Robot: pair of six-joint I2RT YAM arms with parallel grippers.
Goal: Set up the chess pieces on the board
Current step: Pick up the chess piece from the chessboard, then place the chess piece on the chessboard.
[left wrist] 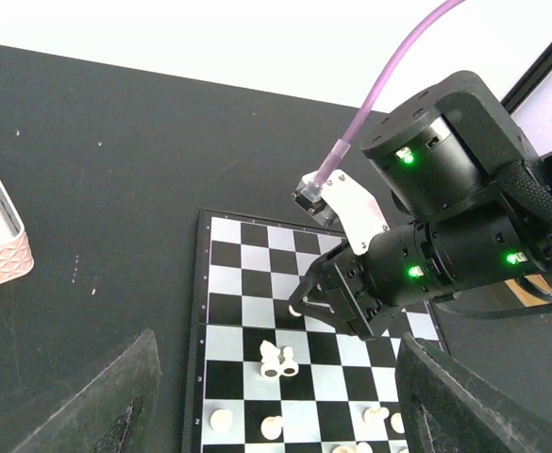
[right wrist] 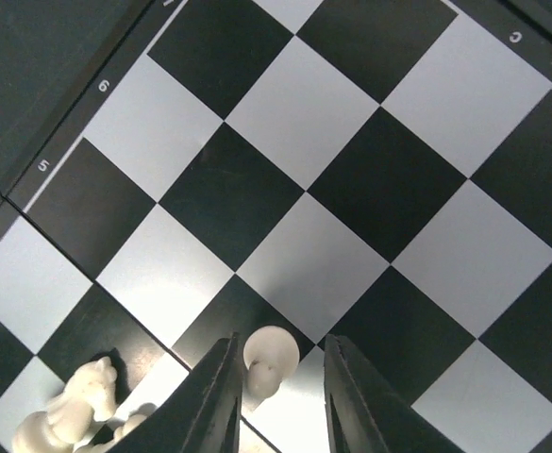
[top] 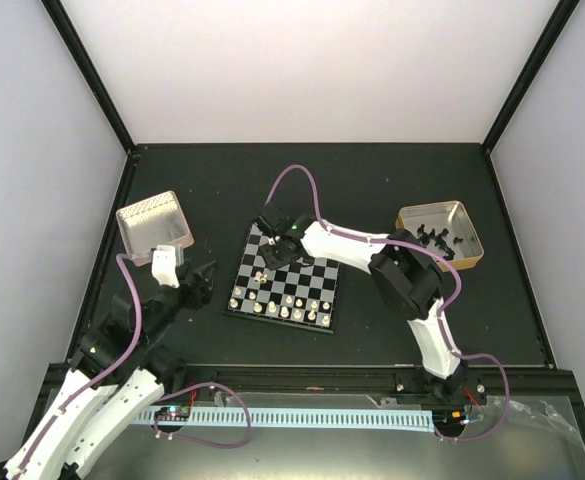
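Note:
The board (top: pixel 317 272) lies mid-table, with cream-white chess pieces (top: pixel 287 308) standing along its near rows. My right gripper (top: pixel 277 252) hangs low over the board's far left part. Its jaws straddle a standing white pawn (right wrist: pixel 271 354). That pawn rests against the left finger (right wrist: pixel 221 387), with a gap to the other finger. From the left wrist, the same pawn (left wrist: pixel 295 309) shows at the right gripper's (left wrist: pixel 318 297) tips. Two more white pieces (left wrist: pixel 277 359) lie toppled together nearby. My left gripper (left wrist: pixel 276 340) is open and empty, just off the board's left edge.
A pink-sided tin (top: pixel 154 220) sits at the left, behind my left gripper (top: pixel 204 280). Another tin (top: pixel 472 250) at the right holds several black pieces (top: pixel 437 238). The right arm (top: pixel 402 275) stretches across the board's right side. White walls edge the table.

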